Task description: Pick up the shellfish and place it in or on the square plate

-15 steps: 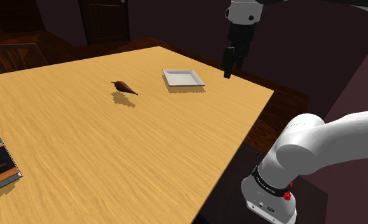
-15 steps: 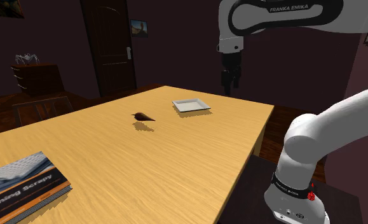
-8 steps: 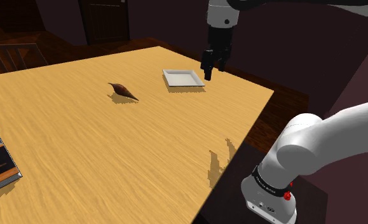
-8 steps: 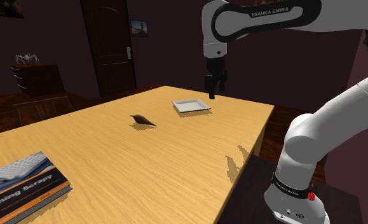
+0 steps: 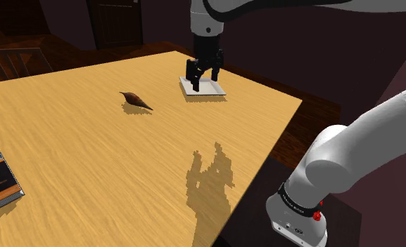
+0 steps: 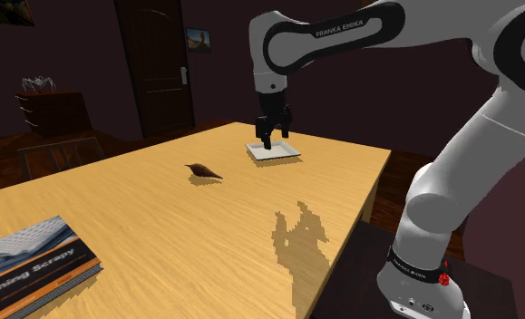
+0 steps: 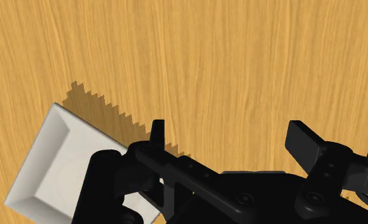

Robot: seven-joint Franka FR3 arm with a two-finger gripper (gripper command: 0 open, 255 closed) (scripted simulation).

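While spread, end effector (image 5: 200, 82) hangs near plate (image 5: 215, 88).

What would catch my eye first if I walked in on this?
The big white arm arching over the wooden table stands out most, its open black gripper hanging above the table by the white square plate. Next comes the small brown pointed shellfish, lying alone mid-table, apart from the plate. A book sits at the near corner in the second exterior view.
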